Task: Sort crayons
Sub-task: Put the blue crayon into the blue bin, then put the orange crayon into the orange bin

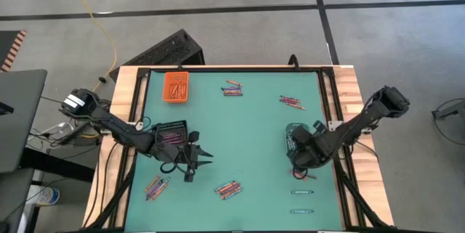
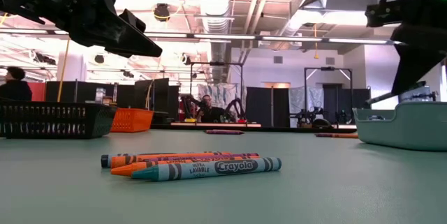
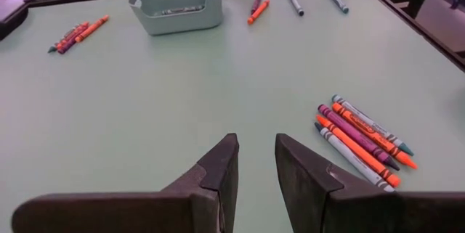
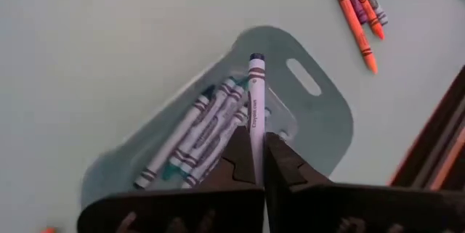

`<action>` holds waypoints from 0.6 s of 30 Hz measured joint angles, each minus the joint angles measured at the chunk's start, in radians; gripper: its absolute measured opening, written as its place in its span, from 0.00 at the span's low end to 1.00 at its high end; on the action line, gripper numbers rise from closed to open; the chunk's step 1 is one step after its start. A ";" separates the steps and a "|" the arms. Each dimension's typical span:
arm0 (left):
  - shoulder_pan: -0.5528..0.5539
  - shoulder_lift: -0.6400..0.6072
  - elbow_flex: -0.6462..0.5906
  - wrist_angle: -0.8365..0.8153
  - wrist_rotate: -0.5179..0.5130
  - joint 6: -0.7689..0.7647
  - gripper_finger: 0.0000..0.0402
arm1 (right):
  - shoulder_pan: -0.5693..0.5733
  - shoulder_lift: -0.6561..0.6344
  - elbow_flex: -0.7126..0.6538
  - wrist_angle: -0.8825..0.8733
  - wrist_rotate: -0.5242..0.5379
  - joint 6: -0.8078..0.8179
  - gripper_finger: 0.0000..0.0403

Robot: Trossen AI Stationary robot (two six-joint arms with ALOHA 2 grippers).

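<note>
Crayons lie scattered across the worktop (image 1: 240,128). My right gripper (image 4: 256,162) pinches a blue crayon (image 4: 255,106) above the clear tray (image 4: 320,128); tilted release risks it bouncing out. Left gripper (image 3: 256,168) hovers parted, empty, beside the black tray (image 1: 171,134).

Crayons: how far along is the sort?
Partly done. The clear tray already holds several blue crayons, the black tray some purple ones, and the orange tray some orange. In hand: the right pincer grips a blue crayon above the clear tray. The left pincer hovers open and empty. Left: mixed piles and loose crayons on the table.
</note>
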 joint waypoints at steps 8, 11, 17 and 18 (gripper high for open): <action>0.000 0.000 0.000 0.000 -0.002 -0.006 0.20 | 0.011 0.000 -0.005 0.028 -0.015 0.029 0.05; 0.000 0.000 0.000 0.000 -0.002 -0.006 0.20 | 0.011 0.000 -0.005 0.028 -0.019 0.030 0.09; 0.000 0.000 0.000 -0.003 -0.002 -0.008 0.20 | 0.011 0.000 -0.005 0.028 -0.020 0.029 0.13; 0.000 0.000 0.000 -0.003 -0.002 -0.008 0.20 | 0.011 0.000 -0.005 0.028 -0.020 0.029 0.14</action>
